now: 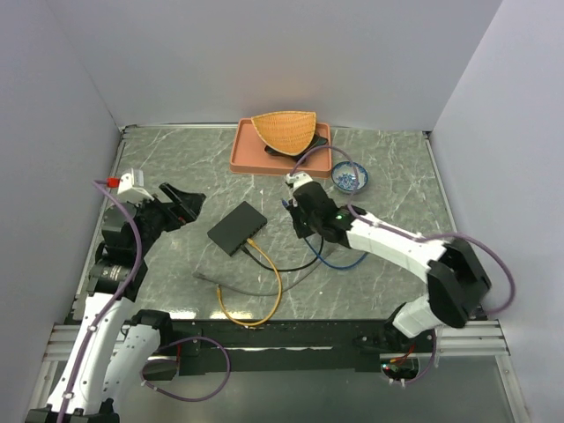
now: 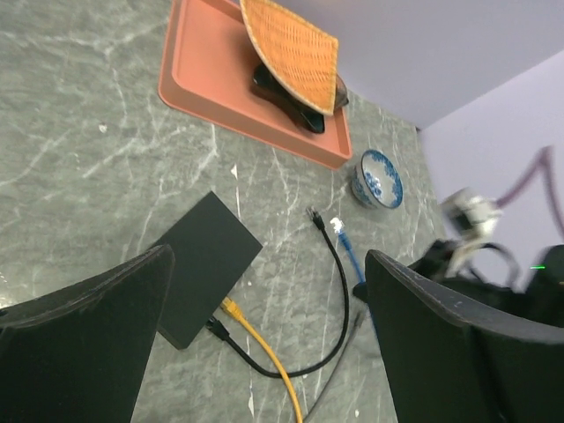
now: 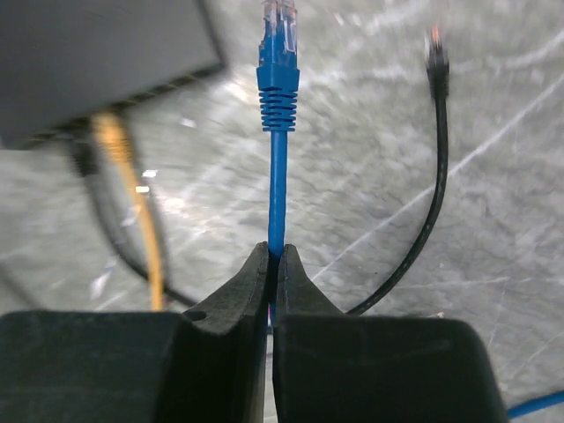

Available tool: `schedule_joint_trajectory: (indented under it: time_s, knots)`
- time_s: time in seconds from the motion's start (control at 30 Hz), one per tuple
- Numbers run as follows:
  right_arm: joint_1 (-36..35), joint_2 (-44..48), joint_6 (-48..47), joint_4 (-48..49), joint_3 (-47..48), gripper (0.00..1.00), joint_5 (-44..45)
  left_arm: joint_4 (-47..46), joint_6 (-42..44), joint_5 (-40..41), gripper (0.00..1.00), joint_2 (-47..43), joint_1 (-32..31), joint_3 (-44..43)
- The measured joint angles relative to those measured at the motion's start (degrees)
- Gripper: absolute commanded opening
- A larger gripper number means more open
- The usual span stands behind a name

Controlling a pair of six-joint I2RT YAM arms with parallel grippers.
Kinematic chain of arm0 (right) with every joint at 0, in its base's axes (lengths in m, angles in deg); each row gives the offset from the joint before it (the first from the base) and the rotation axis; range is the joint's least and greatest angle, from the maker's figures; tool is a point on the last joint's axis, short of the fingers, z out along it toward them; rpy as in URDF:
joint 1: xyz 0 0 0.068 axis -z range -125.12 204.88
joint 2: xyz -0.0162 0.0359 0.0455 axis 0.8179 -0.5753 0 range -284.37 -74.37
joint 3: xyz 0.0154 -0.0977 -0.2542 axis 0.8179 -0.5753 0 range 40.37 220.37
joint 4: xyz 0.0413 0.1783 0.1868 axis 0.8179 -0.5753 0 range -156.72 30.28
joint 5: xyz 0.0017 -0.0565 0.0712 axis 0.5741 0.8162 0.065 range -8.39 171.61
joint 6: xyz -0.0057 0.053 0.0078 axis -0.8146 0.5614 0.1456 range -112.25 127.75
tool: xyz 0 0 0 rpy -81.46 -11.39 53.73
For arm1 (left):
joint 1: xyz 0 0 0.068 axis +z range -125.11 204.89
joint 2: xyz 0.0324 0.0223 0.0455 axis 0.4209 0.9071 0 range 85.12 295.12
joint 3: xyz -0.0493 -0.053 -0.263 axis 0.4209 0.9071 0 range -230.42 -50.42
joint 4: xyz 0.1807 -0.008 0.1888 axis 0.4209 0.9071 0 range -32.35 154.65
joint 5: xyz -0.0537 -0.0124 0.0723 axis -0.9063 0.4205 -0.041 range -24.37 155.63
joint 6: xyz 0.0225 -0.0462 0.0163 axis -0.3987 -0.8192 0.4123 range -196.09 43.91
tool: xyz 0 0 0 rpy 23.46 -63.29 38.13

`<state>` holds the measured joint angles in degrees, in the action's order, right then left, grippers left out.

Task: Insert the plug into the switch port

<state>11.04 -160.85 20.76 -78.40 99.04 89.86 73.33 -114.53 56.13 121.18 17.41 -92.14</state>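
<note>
Grey marbled tabletop [image 1: 397, 176] — pale lilac walls [image 1: 264, 53]

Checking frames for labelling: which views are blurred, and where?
Right wrist: blue cable and its plug crisp, switch and yellow cable smeared. Left wrist: tray sharp, right arm at the edge blurred. Top external: evenly lit, sharp.

You have bright, even light from above in the top view; shadows on the table [image 1: 397, 176] fall soft and short. In your right wrist view the blue cable [image 3: 278, 176] is fairly sharp, but the switch [image 3: 88, 53] and yellow cable [image 3: 135, 203] blur, with glare patches nearby. Your left wrist view smears the right arm [image 2: 471, 220].
</note>
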Motion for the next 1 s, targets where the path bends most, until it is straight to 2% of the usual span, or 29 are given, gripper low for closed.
schedule_joint_trajectory:
  time_s: [0.27,0.47,0.77,1.0]
  knots:
    - [-0.1,15.4,-3.4,4.3,-5.7,0.00,-11.2,-6.6,-1.6,-6.4,0.96,2.8,0.0,3.7]
    - [-0.2,22.6,-5.0,7.9,-9.6,0.00,-20.6,-15.4,-4.4,-14.3,0.96,5.0,0.0,6.7]
    - [-0.2,27.3,-6.0,13.2,-13.1,0.00,-32.6,-30.8,-9.4,-27.1,0.96,5.5,-0.1,10.6]
    - [-0.2,27.9,-6.0,15.9,-14.1,0.00,-38.7,-39.0,-11.0,-33.2,0.98,5.8,-1.4,11.4]
